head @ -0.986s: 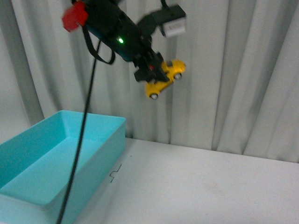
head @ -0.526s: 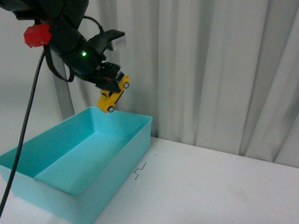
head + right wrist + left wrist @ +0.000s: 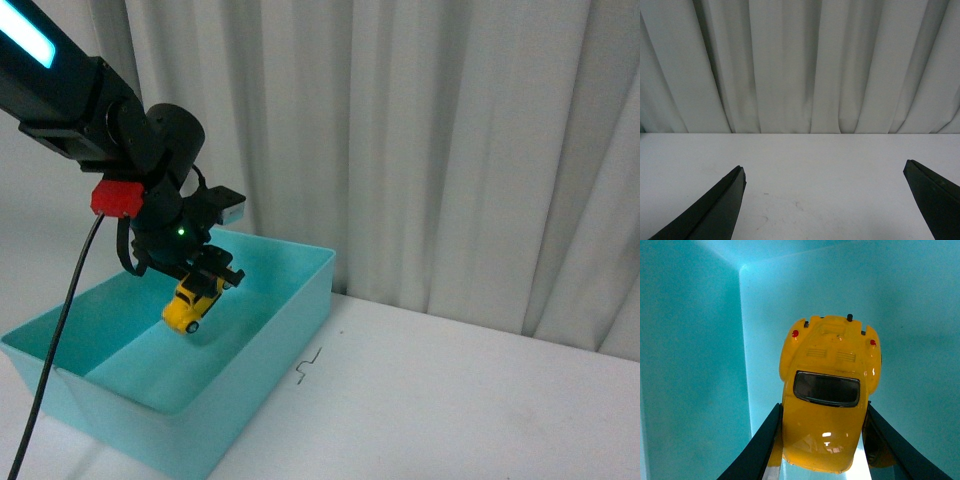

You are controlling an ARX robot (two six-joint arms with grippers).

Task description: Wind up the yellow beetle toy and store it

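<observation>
**Toy car goes into the box**

The left claw squeezes the yellow beetle toy, tilted, inside the blue box on the left. I think this is the putting-away step. Next, go lower and let go softly. The right claw is spread wide and holds nothing.

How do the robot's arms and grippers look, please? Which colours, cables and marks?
The left arm is black, with a cyan light strip, a red block, a green lamp and a hanging black cable. The left gripper and right gripper have black, tapered fingers.
</observation>
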